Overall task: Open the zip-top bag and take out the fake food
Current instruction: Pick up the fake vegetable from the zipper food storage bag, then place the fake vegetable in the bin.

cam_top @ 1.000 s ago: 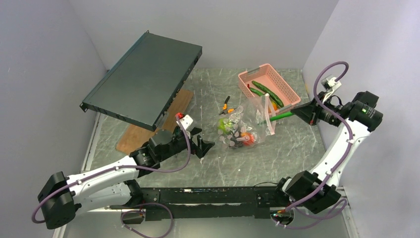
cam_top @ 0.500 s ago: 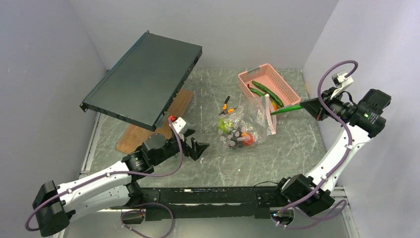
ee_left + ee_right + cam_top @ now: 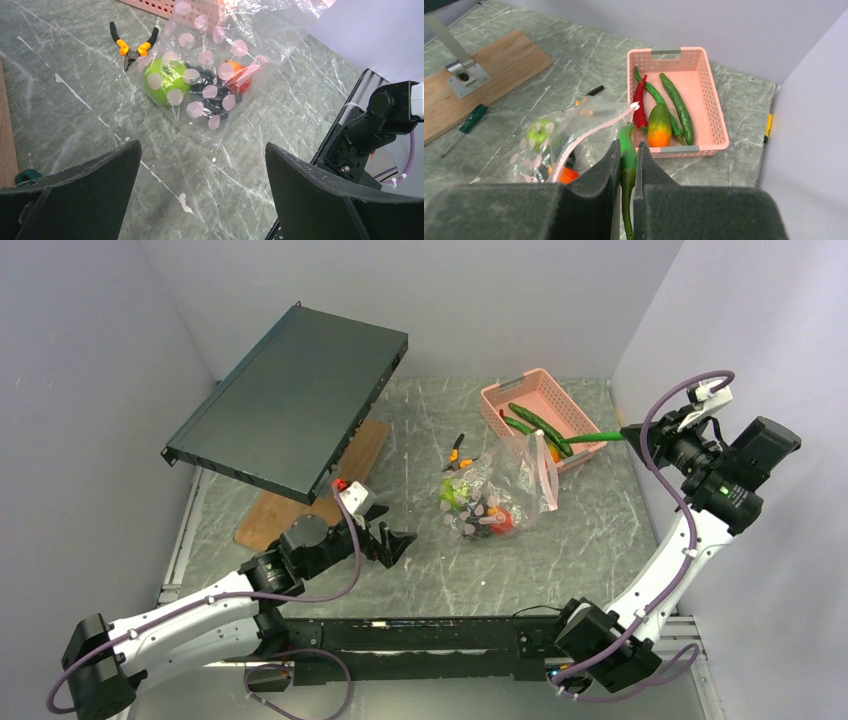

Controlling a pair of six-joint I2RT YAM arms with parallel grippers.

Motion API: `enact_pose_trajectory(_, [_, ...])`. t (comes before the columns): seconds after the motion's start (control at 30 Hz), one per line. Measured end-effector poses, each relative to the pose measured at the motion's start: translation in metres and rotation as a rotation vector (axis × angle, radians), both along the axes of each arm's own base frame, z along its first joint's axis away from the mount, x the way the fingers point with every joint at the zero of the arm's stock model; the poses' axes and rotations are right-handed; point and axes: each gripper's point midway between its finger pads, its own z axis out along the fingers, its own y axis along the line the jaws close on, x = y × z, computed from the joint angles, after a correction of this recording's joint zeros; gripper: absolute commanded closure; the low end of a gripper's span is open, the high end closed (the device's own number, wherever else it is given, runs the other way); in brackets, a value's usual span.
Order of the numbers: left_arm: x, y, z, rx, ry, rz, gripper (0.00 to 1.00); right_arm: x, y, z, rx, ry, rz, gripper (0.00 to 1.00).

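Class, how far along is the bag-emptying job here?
Done: the bag lies open; a mango, red pepper and cucumbers sit in the basket. In hand: the right gripper holds a green chilli pepper. Left: an apple, grapes and an orange piece inside the bag; the left gripper stands open.

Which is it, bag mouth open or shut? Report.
Open. The zip-top bag's pink zip strip stands parted in a wide loop; a green apple sits inside.

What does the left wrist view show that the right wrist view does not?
Left wrist only: the open left gripper and a black arm base. Right wrist only: the right gripper shut on a long green chilli pepper, plus a red chilli and orange-green mango in the pink basket. Both: the clear spotted zip-top bag holding a green apple.
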Motion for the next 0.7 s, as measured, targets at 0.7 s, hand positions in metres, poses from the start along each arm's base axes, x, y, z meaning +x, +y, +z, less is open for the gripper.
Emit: enact_pose_trajectory(0.7, [-0.006, 0.005, -0.006, -0.024, 0.023, 0.003, 0.00, 0.049, -0.022, -0.074, 0.079, 0.037, -0.133, 1.00])
